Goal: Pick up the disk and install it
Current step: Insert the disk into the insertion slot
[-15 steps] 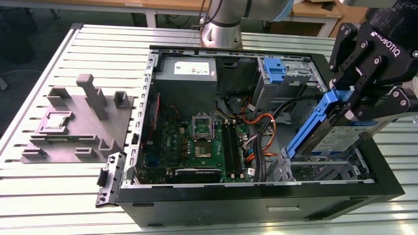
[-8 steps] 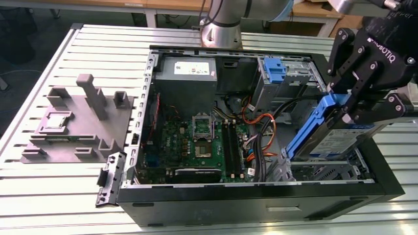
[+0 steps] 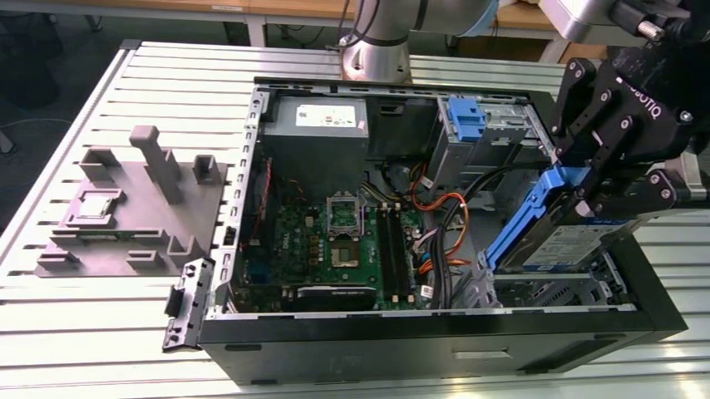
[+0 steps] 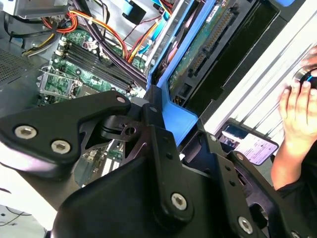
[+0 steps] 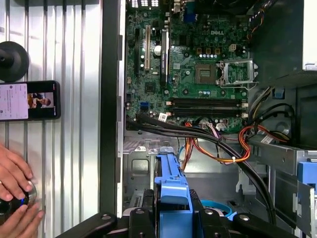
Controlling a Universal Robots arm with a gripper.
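Over the open computer case [image 3: 444, 328] on a slatted metal bench [image 3: 66, 332], the arm's black claw [image 3: 608, 193] has the disk [image 3: 568, 243] clamped by its upper end, fingers closed tight on either side of it. Seen in the exterior view, the disk hangs just below the claw and tilts steeply, its white-and-blue label facing outward and its lower end down inside the case at the metal drive cage [image 3: 488, 287], in the corner on the exterior view's right. In the first wrist view the drive's bright blue carrier frame [image 5: 171, 186] runs straight out from between the claw's two fingers, over the grey cage and just beside a bundle of orange and black cables [image 5: 218, 148]. The second wrist view looks along the disk's underside, where a green circuit board [image 4: 198, 49] sits inside the blue edging. Elsewhere in the case, the green motherboard [image 3: 332, 233] lies flat on the floor, a grey power-supply box [image 3: 316, 125] with a white sticker fills the far corner, and a lone blue bracket [image 3: 466, 120] stands in the bay beside it. A grey moulded fixture [image 3: 133, 208] rests on the bench at the exterior view's left, close beside the case. Beside the case in the first wrist view, a phone [image 5: 29, 100] lies on the slats and a person's hand [image 5: 12, 171] rests on a small round dark device [image 5: 12, 198].
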